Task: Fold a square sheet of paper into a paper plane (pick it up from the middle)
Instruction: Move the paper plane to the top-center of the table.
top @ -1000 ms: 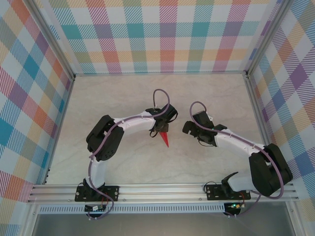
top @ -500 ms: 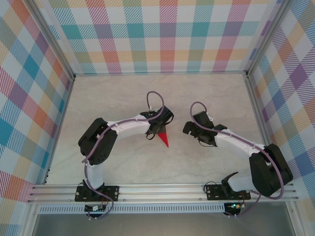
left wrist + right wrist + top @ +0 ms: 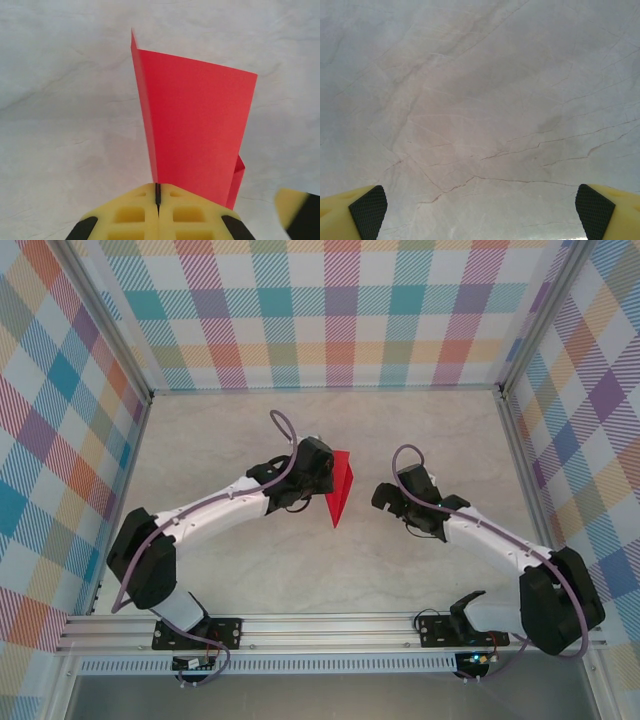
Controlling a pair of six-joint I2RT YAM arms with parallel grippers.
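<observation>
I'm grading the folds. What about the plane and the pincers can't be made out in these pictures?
Left wrist view: the edge of the paper plane clamped inside the shut left pincer is hidden; a yellow-black shape lower right is blurred and cut by the frame.
Top view: the plane's fold layers are too small to count.
Right wrist view: the open right pincer is cut by the bottom edge.

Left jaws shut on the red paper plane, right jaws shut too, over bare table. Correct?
No: the right jaws stand wide open over the table, as the right wrist view shows. The left jaws are indeed shut on the paper plane.
</observation>
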